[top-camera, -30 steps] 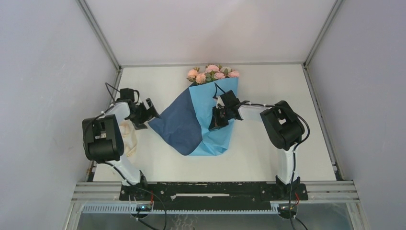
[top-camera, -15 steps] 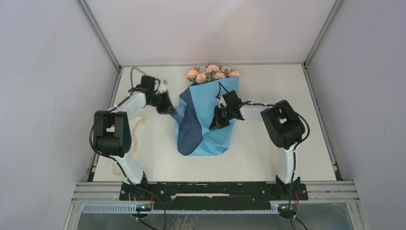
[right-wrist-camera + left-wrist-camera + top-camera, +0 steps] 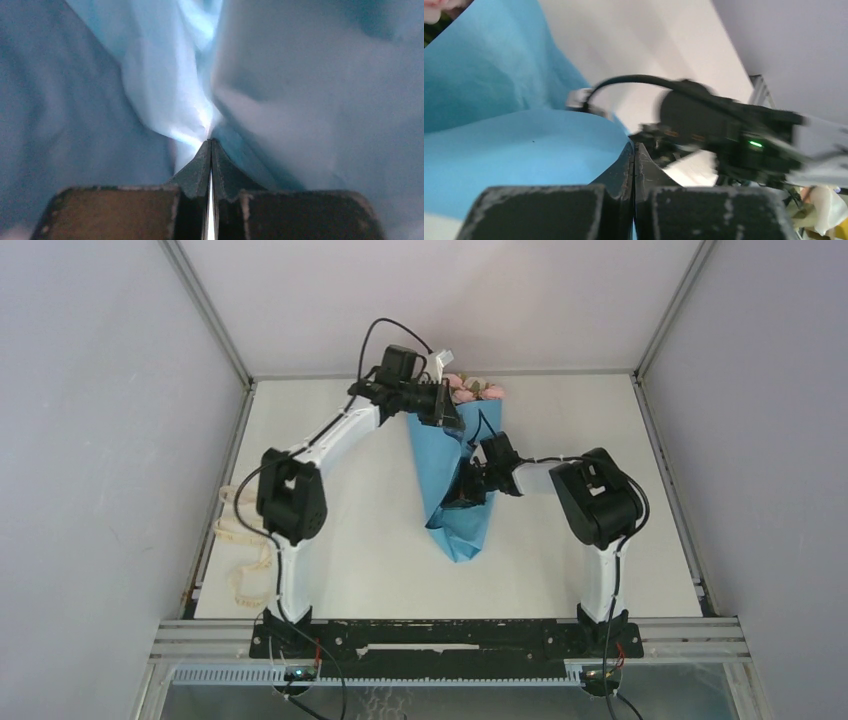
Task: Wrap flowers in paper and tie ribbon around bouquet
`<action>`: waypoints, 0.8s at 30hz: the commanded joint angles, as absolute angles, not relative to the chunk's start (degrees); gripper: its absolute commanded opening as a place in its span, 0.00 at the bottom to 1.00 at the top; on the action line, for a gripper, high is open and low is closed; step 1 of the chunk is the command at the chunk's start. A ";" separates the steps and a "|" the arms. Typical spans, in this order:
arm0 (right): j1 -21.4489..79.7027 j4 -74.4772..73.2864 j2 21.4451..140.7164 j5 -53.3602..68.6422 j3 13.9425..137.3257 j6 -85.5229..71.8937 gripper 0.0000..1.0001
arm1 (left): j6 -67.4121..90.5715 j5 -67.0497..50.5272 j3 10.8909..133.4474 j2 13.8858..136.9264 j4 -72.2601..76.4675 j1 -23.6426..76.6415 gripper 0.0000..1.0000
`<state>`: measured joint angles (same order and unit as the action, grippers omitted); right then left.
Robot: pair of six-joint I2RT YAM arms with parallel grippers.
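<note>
The light blue paper [image 3: 452,475] is folded into a narrow cone around the flowers [image 3: 472,391], whose pink blooms stick out at its far end; together they form the bouquet. My left gripper [image 3: 450,412] reaches over the cone's wide end and is shut on the paper's edge [image 3: 524,150]. The left gripper [image 3: 634,147] has a thin blue sliver between its pads. My right gripper [image 3: 467,490] is shut on a fold of the paper [image 3: 300,100] at the cone's middle, where the right gripper [image 3: 210,143] pinches it. The cream ribbon [image 3: 238,580] lies loose at the table's left edge.
The right wrist's black body [image 3: 724,130] with a green light sits just beyond my left fingertips. Metal frame posts and grey walls close in the white table [image 3: 350,540] on three sides. A black rail [image 3: 430,635] runs along the near edge.
My left gripper shut on the paper's left corner and carried it up, far and right over the flowers. The spread sheet became a narrow cone. The right gripper barely moved.
</note>
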<state>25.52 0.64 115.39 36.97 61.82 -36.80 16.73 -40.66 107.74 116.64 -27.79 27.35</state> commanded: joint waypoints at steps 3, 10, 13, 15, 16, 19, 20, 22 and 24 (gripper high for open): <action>24.45 6.95 104.53 31.23 55.42 -44.43 0.09 | 18.02 -34.54 109.90 126.29 -24.51 26.46 0.00; 22.75 4.35 98.00 29.82 52.91 -47.70 0.12 | 16.63 -30.68 109.71 131.44 -23.79 27.33 0.00; 19.75 -3.32 93.84 26.59 52.87 -44.03 0.15 | 16.58 -29.94 109.37 133.17 -25.07 27.57 0.00; 16.27 -8.35 92.00 23.60 52.85 -38.46 0.31 | 16.53 -29.91 108.37 132.92 -24.92 27.55 0.00; 14.62 -10.99 92.08 22.47 53.33 -35.66 0.37 | 16.46 -29.83 108.07 132.57 -24.85 27.64 0.00; 11.68 -15.24 95.18 22.64 54.70 -28.47 0.59 | 16.08 -30.10 108.54 130.09 -25.05 27.88 0.00; 11.06 -13.95 97.03 25.87 54.75 -27.28 0.60 | 15.73 -30.36 108.95 128.95 -25.09 28.25 0.00; 10.32 -8.25 102.20 35.63 54.93 -27.12 0.59 | 14.61 -31.12 109.79 126.57 -25.00 29.41 0.00; 10.21 -3.72 106.66 41.79 55.33 -29.02 0.52 | 14.11 -32.16 111.26 124.92 -25.60 30.91 0.00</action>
